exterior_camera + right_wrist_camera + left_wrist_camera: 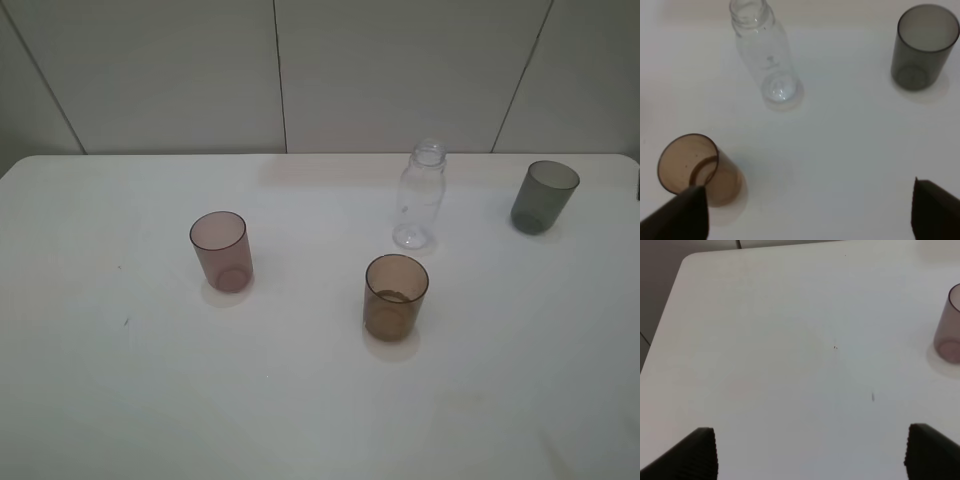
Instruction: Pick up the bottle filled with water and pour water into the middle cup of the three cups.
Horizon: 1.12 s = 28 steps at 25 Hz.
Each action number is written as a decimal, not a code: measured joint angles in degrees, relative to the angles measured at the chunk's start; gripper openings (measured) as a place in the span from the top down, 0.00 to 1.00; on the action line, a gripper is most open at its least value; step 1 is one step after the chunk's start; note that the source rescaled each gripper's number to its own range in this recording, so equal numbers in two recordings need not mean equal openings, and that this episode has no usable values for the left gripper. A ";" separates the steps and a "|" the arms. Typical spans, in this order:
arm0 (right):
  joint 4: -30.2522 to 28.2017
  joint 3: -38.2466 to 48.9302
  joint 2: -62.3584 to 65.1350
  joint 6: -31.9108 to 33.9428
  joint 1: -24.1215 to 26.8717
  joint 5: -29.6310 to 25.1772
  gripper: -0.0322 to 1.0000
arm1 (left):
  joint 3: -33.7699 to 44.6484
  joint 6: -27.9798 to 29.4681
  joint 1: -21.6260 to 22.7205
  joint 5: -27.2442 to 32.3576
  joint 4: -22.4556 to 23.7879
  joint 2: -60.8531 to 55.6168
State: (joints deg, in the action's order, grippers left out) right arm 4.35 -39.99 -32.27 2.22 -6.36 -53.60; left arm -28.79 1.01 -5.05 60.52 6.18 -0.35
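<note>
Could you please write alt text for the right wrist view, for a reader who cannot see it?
A capless clear bottle stands upright on a white table, with an amber cup and a grey cup standing apart from it. The open hand hovers above, its two dark fingertips at the frame's edge.

Plastics on a matt white top

You see 1 clear, glossy plastic bottle (420, 196), 3 translucent smooth tumblers, pinkish-mauve (221, 250), amber-brown (395, 296) and dark grey (543, 196), on a smooth matt table (120, 400).
</note>
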 joint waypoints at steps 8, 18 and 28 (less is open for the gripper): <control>-1.10 0.00 18.34 0.00 0.00 -6.03 0.18 | 0.00 0.00 0.00 0.00 0.00 0.00; -5.49 9.15 32.35 -1.71 0.00 -7.32 0.18 | 0.00 0.00 0.00 0.00 0.00 0.00; -5.84 10.23 32.40 -1.53 0.04 -7.40 0.18 | 0.00 0.00 0.00 0.00 0.00 0.00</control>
State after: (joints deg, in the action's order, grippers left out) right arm -1.50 -29.75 0.13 0.69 -6.32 -61.00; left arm -28.79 1.01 -5.05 60.52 6.18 -0.35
